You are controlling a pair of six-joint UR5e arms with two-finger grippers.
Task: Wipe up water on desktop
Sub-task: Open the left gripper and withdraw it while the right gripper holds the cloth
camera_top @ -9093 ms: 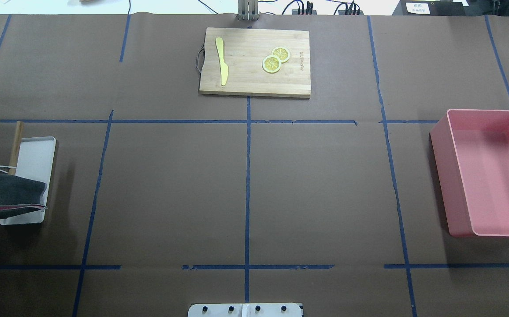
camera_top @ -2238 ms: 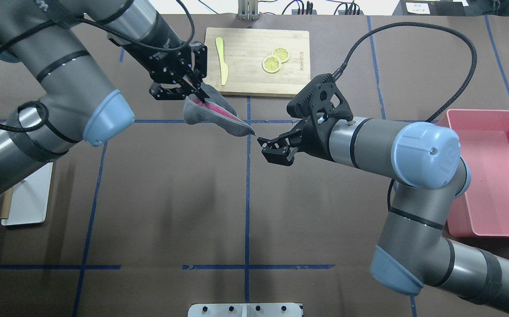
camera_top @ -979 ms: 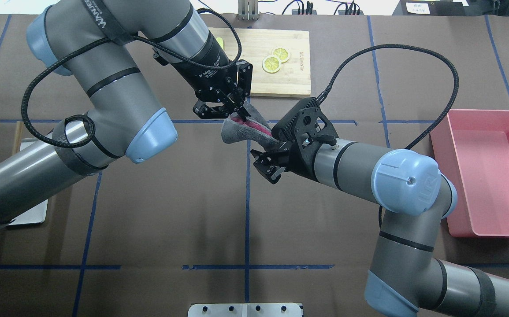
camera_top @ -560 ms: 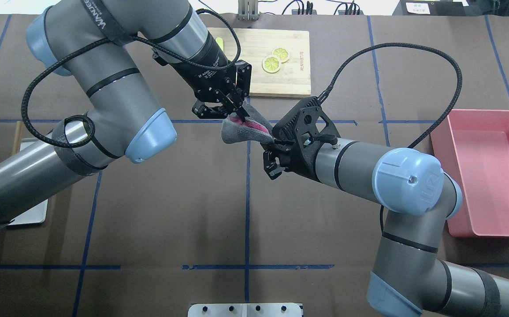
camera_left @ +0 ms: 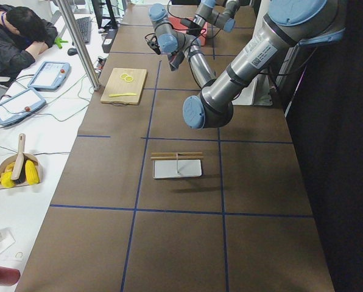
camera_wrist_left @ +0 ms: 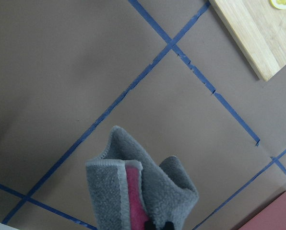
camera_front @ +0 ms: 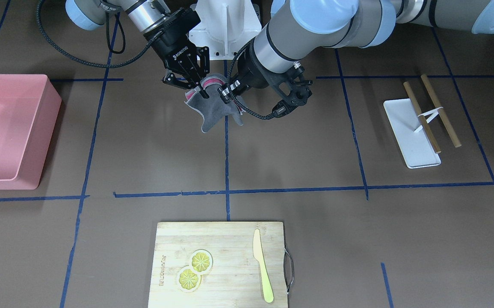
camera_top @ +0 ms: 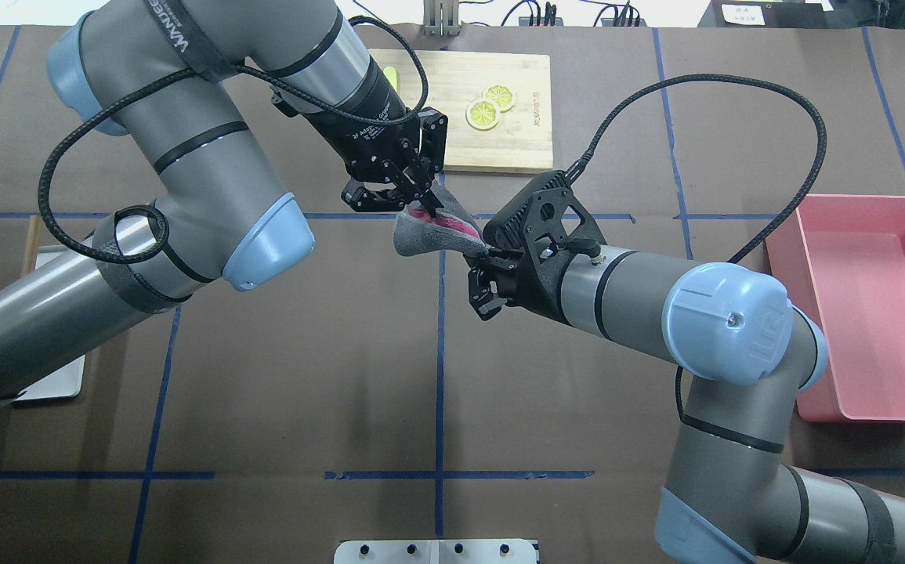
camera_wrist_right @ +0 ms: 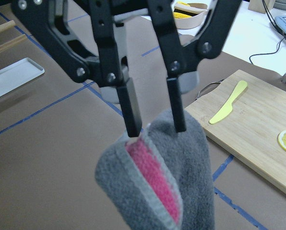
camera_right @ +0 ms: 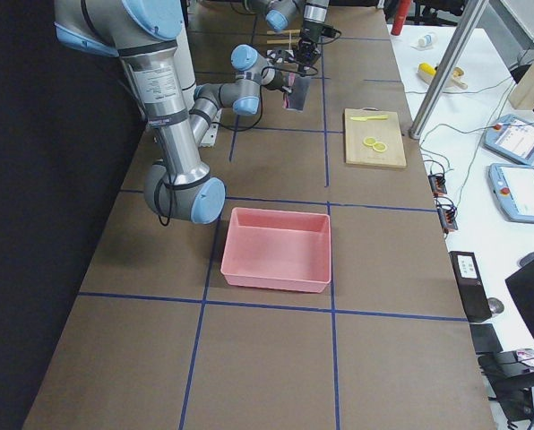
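Observation:
The desktop (camera_top: 303, 352) is dark brown with blue tape lines; no water shows on it. A grey cloth with a pink inner side (camera_top: 421, 235) hangs above the middle of the desktop. My left gripper (camera_top: 427, 205) points down and is starting to open at the cloth's top edge. My right gripper (camera_top: 483, 294) comes in at a slant from the right and is shut on the cloth's other end (camera_front: 203, 90). The cloth (camera_front: 212, 111) sags between the two grippers.
A wooden cutting board (camera_top: 515, 149) with two lemon slices and a yellow knife lies at the far middle. A pink bin (camera_top: 859, 198) stands at the right. A white tray (camera_front: 409, 128) with a wooden rack stands at the robot's left.
Both arms came in and the left one carried the cloth to the middle. In the last second my right gripper went from open to shut at the cloth's lower end.

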